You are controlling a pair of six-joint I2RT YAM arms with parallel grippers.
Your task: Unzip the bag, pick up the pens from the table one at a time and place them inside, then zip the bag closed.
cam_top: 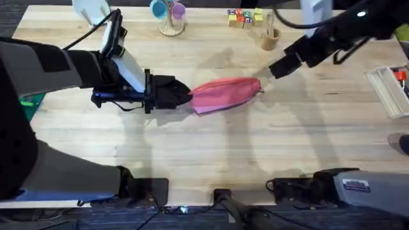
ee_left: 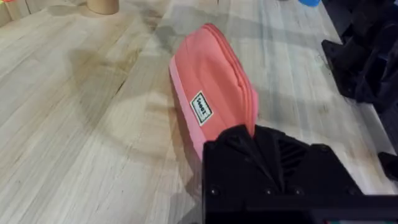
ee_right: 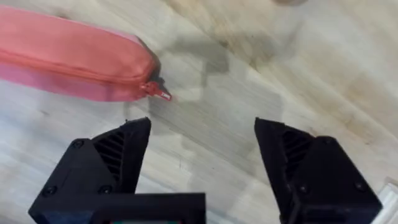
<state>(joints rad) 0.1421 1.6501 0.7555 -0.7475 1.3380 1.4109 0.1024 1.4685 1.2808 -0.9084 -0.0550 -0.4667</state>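
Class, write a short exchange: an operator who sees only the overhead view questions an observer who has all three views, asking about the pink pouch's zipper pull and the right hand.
Operator: From overhead I see the bag but not its zipper. Where is the pull?
Observer: In the right wrist view, the red zipper pull sits at the very end of the bag, with the zipper closed up to it.
Operator: Is the right hand on it?
Observer: No. That hand is open, its fingers spread wide and short of the pull, touching nothing.
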